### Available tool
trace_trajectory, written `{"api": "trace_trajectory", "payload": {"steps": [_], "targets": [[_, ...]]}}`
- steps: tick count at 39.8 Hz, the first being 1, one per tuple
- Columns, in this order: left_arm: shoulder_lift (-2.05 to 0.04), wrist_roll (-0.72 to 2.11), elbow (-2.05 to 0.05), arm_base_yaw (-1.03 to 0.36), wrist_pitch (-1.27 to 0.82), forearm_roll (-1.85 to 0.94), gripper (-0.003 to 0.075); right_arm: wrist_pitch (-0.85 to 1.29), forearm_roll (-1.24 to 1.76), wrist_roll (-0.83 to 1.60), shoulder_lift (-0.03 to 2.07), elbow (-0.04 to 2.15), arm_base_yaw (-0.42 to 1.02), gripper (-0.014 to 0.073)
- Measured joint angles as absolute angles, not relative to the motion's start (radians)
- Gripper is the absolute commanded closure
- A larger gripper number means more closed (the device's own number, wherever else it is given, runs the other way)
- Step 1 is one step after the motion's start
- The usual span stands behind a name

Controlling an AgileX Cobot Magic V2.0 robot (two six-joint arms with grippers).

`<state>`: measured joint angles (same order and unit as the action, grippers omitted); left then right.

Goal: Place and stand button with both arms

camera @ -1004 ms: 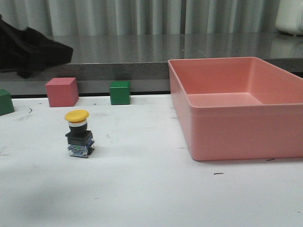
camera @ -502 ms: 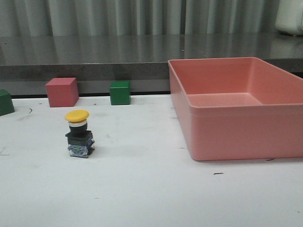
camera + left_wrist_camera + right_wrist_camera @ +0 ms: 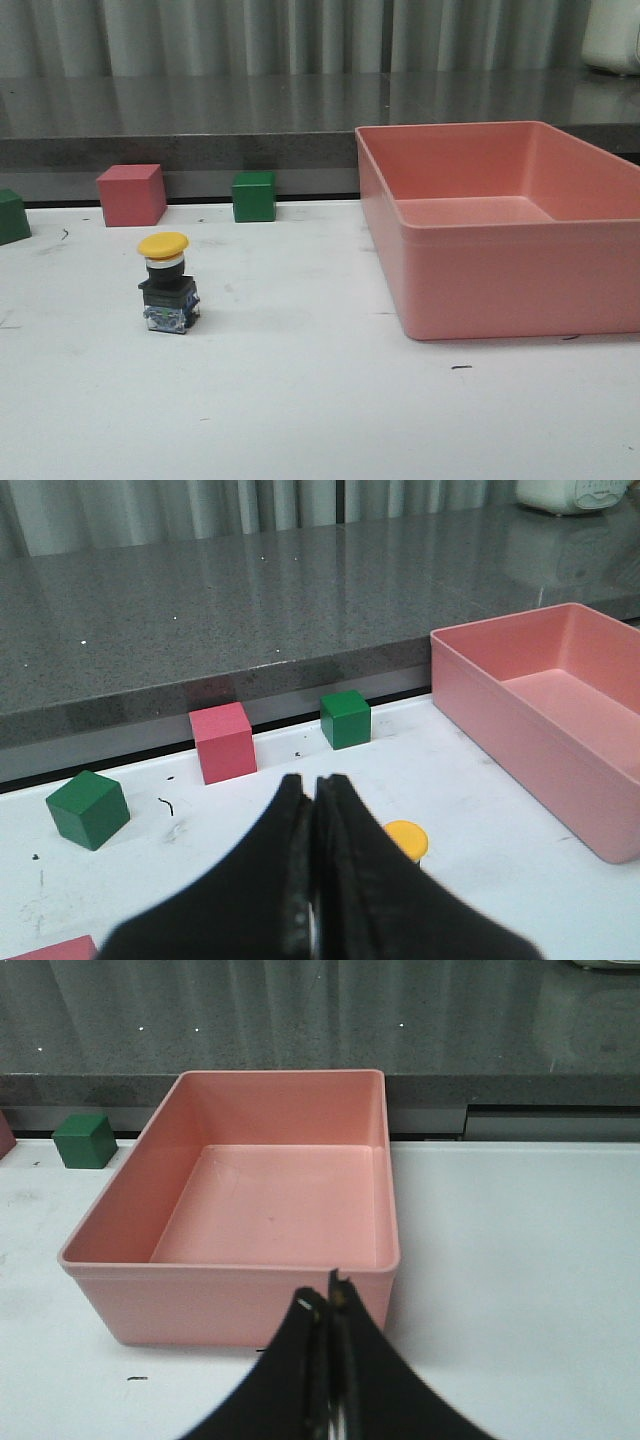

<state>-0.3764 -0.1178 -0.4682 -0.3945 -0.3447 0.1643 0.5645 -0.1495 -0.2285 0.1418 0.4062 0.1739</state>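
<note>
White table [image 3: 330,420], grey counter behind. The left arm has withdrawn from the front view. The button [image 3: 166,284] stands upright, free, at 9 o'clock of the pink bin [image 3: 500,290]. Left gripper [image 3: 313,810] and right gripper [image 3: 330,1312] are clenched empty; placement appears complete.

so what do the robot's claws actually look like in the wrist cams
Both are matte black. The left claw is two thick, smoothly curved fingers that taper from a broad base toward narrow tips. The right claw has the same black tapering shape, with small pale glints at its fingertips. No cables, labels or other markings show in these views, and neither arm appears in the front view.
</note>
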Motion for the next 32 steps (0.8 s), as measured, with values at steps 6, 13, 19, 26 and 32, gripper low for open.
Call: {"api": "trace_trajectory", "payload": {"steps": [6, 13, 19, 26, 32], "targets": [[-0.376, -0.118, -0.468, -0.395, -0.345, 0.164, 0.0741, 0.564, -0.150, -0.228, 0.142, 0.406, 0.174, 0.0655], [-0.376, -0.118, -0.468, -0.395, -0.345, 0.164, 0.0740, 0.564, -0.150, -0.228, 0.142, 0.406, 0.174, 0.0655], [-0.376, -0.119, -0.468, -0.395, -0.345, 0.164, 0.0740, 0.564, -0.150, -0.228, 0.142, 0.406, 0.174, 0.0655], [-0.376, -0.119, -0.468, -0.395, -0.345, 0.164, 0.0741, 0.564, -0.150, -0.228, 0.142, 0.406, 0.174, 0.0655], [-0.366, -0.119, -0.455, -0.395, -0.341, 0.117, 0.0740, 0.564, -0.150, -0.228, 0.142, 0.406, 0.174, 0.0655]]}}
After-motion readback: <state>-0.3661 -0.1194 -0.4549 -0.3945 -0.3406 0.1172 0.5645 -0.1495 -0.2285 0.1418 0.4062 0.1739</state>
